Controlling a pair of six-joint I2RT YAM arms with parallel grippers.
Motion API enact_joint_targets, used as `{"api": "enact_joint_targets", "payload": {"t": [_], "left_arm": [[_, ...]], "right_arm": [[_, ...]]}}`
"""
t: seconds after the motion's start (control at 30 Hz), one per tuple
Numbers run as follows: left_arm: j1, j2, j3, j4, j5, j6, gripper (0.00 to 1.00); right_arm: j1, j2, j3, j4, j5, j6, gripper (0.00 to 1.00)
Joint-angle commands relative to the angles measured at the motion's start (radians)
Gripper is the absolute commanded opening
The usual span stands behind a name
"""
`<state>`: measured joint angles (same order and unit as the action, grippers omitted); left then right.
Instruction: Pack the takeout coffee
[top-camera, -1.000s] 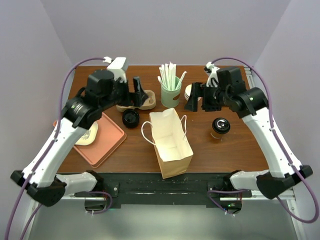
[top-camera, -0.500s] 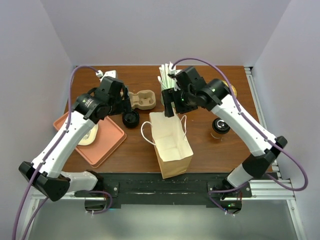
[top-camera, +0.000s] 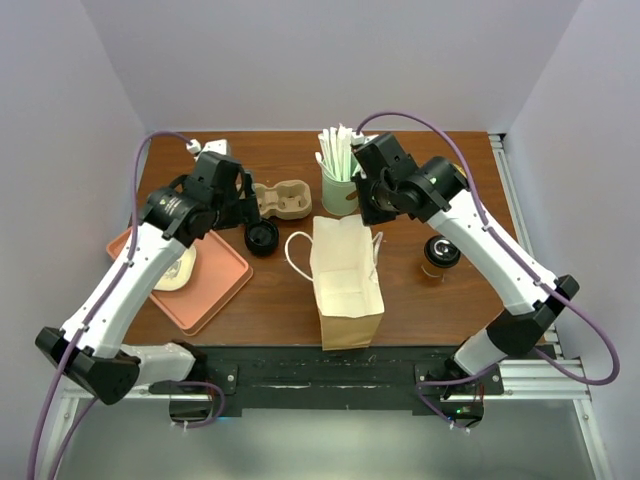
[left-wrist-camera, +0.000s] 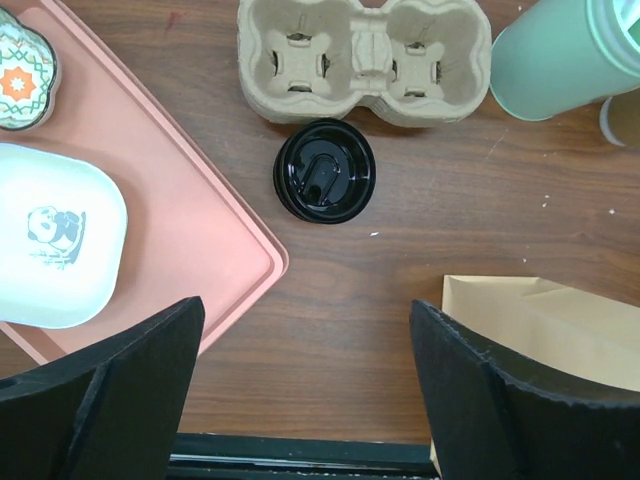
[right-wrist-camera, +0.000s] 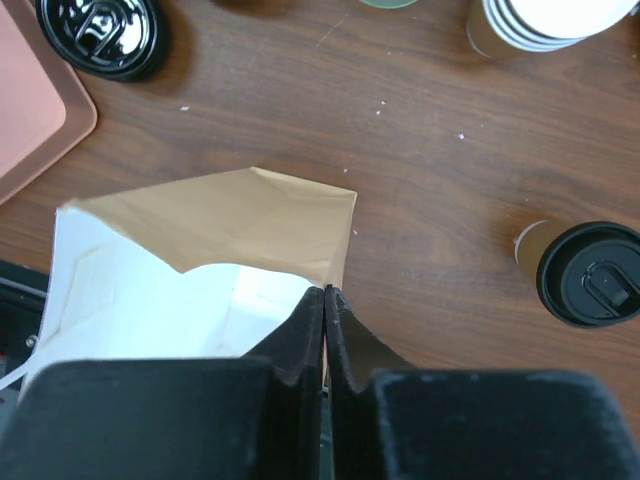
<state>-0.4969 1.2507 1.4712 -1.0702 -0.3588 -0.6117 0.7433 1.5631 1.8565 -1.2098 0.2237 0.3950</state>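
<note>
Table (top-camera: 470, 290) bears bag (top-camera: 347, 280) between tray (top-camera: 215, 285) and takeout coffee (top-camera: 440, 255).

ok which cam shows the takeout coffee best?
Right wrist: the takeout coffee is close, with lid detail and brown side clear. Top external shows it whole but small. Left wrist misses it.

Wooden table (top-camera: 270, 295) carrying, at left, a salmon tray (left-wrist-camera: 190, 230) that holds a white dish with a panda print (left-wrist-camera: 55, 235) and a flower-patterned dish (left-wrist-camera: 25, 70). A loose black lid (left-wrist-camera: 324, 171) lies near the tray's edge, just in front of a two-well pulp cup carrier (left-wrist-camera: 365, 60). Toward the rear, a green cup (top-camera: 340, 195) holds upright straws (top-camera: 340, 150), with a stack of white-topped cups (right-wrist-camera: 545, 22) to its right.
</note>
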Motion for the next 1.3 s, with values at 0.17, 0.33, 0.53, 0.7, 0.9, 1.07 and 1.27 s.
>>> {"api": "enact_joint_targets", "payload": {"t": [0.17, 0.33, 0.53, 0.7, 0.9, 1.07, 1.27], "left_arm": [[0.113, 0.088, 0.072, 0.203, 0.153, 0.009, 0.89], [0.132, 0.24, 0.141, 0.205, 0.136, 0.007, 0.79], [0.132, 0.403, 0.193, 0.259, 0.12, 0.044, 0.69], [0.13, 0.531, 0.264, 0.268, 0.061, 0.073, 0.7], [0.13, 0.644, 0.35, 0.26, 0.023, 0.09, 0.73], [0.13, 0.693, 0.36, 0.274, 0.04, 0.082, 0.75], [0.127, 0.73, 0.354, 0.292, 0.063, 0.09, 0.73]], "right_arm": [[-0.005, -0.158, -0.135, 0.12, 0.118, 0.235, 0.0], [-0.013, -0.221, -0.189, 0.142, 0.18, 0.373, 0.0], [-0.047, -0.348, -0.333, 0.217, 0.23, 0.574, 0.0], [-0.05, -0.399, -0.393, 0.222, 0.287, 0.695, 0.0], [-0.05, -0.48, -0.453, 0.237, 0.292, 0.778, 0.0], [-0.05, -0.499, -0.468, 0.259, 0.246, 0.696, 0.29], [-0.05, -0.5, -0.35, 0.188, 0.259, 0.515, 0.52]]}}
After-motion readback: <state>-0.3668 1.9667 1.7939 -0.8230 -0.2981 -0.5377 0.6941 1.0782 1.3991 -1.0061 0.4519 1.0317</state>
